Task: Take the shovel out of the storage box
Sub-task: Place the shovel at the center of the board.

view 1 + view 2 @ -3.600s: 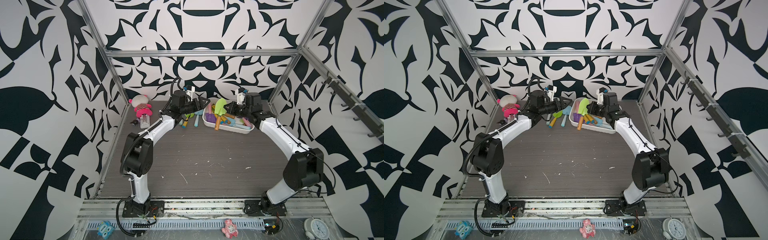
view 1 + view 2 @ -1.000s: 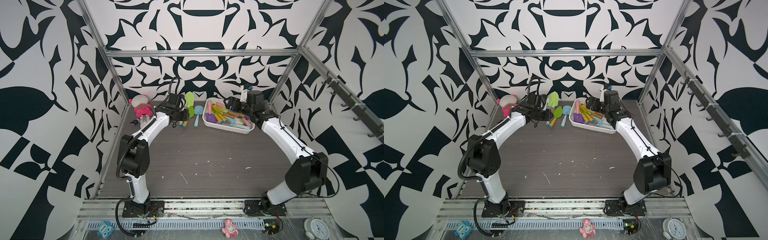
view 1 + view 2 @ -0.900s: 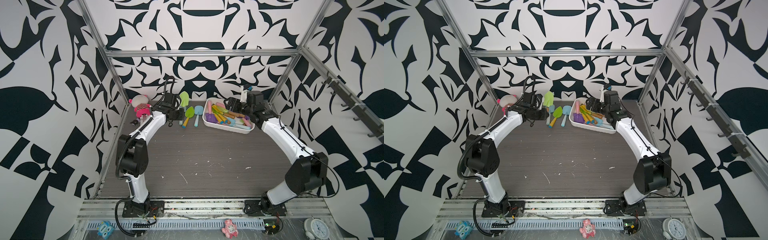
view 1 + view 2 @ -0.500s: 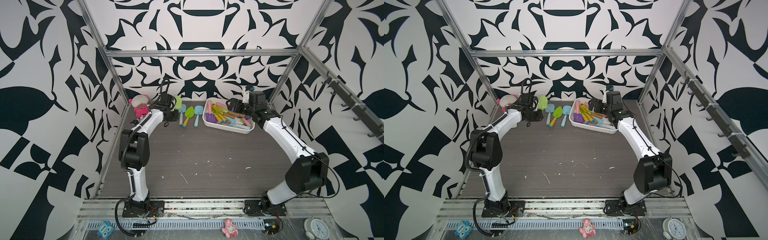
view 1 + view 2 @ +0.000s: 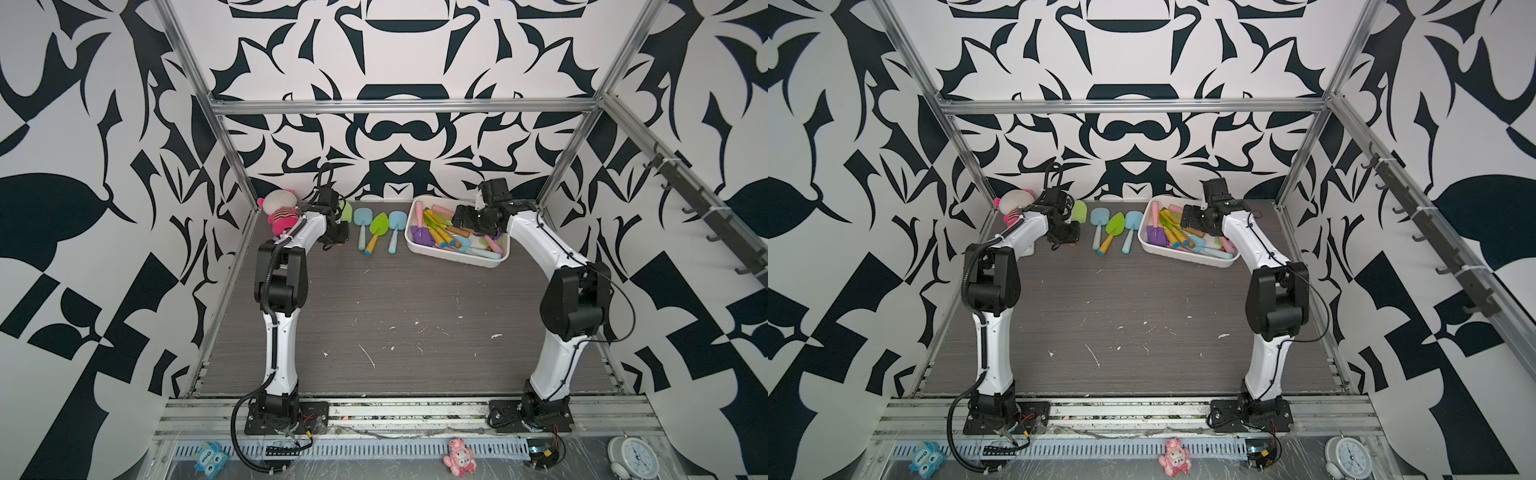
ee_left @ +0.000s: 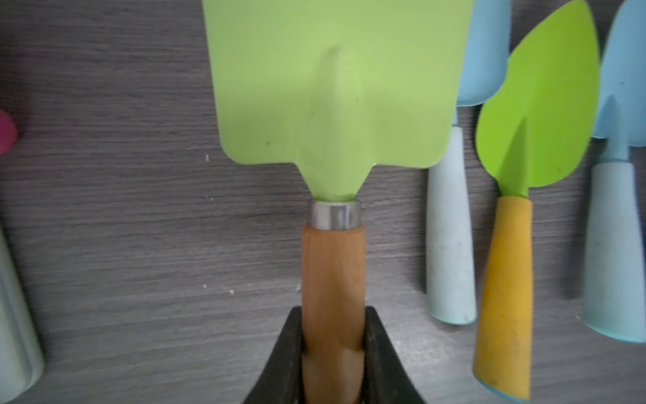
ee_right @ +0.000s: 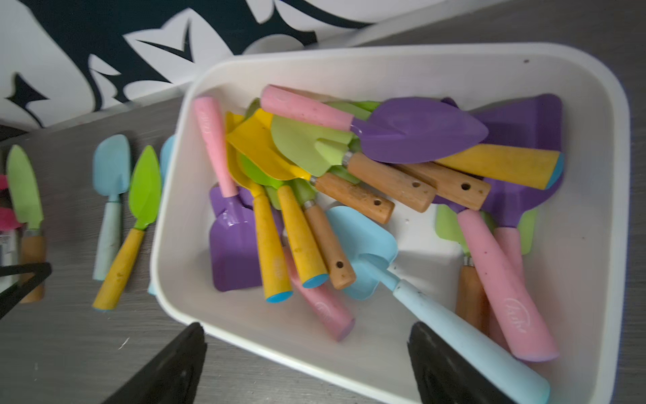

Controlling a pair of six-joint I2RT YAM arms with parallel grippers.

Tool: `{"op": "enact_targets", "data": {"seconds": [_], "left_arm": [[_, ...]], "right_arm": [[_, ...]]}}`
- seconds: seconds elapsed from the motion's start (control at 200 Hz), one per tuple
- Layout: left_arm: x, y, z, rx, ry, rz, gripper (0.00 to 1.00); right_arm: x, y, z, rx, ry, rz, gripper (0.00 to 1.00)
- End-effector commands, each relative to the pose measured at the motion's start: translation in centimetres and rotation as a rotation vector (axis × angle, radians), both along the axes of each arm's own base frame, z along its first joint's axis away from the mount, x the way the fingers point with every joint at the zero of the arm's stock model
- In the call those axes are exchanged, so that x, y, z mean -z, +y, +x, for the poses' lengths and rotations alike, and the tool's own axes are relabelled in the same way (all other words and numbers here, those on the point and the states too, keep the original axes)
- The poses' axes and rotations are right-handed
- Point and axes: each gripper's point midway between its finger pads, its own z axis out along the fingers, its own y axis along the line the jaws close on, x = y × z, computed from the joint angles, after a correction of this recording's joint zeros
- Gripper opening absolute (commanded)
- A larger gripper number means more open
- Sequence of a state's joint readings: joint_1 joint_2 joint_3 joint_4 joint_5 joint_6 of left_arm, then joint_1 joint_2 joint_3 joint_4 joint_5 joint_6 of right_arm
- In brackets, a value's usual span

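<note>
While left hand (image 6: 334, 313) clamps the green shovel (image 6: 335, 87) (wooden handle), right hand (image 7: 306, 330) gapes — over the storage box (image 7: 384, 52).

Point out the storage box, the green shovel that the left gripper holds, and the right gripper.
storage box (image 7: 590, 280), right wrist view, bare inner wall.
green shovel (image 6: 334, 168), left wrist view, base of its blade.
right gripper (image 7: 307, 328), right wrist view, midway between its open jaws.
</note>
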State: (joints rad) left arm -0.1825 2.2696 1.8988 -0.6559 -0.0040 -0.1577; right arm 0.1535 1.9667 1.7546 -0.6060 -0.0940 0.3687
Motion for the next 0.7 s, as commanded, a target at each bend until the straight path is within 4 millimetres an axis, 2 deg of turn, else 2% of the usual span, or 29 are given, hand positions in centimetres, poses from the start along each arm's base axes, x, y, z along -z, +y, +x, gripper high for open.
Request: {"op": "enact_targets", "data": {"seconds": [0.0, 0.125, 0.25, 0.31, 0.495, 0.695], "left_arm": [[0.7, 0.0, 0.4, 0.019, 0.024, 0.007, 0.12], [1.6, -0.4, 0.8, 0.022, 0.039, -0.008, 0.22], [1.9, -0.5, 0.8, 0.013, 0.046, -0.021, 0.46], [1.5, -0.8, 0.8, 0.011, 0.036, -0.034, 0.55], [-2.2, -1.2, 0.6, -0.004, -0.024, -0.077, 0.63], [-8.7, -1.4, -1.4, -0.029, -0.118, -0.134, 0.69]], "right_arm": [[-0.7, -2.3, 1.9, 0.026, -0.008, -0.029, 0.91], [1.3, -1.8, 3.8, -0.015, 0.018, 0.022, 0.88], [2.8, -0.7, 5.5, -0.058, 0.027, 0.075, 0.83], [3.4, -0.4, 6.1, -0.072, 0.031, 0.079, 0.82], [5.2, -0.1, 7.4, -0.104, 0.039, 0.073, 0.74], [8.0, 0.1, 8.0, -0.128, 0.079, 0.059, 0.65]]}}
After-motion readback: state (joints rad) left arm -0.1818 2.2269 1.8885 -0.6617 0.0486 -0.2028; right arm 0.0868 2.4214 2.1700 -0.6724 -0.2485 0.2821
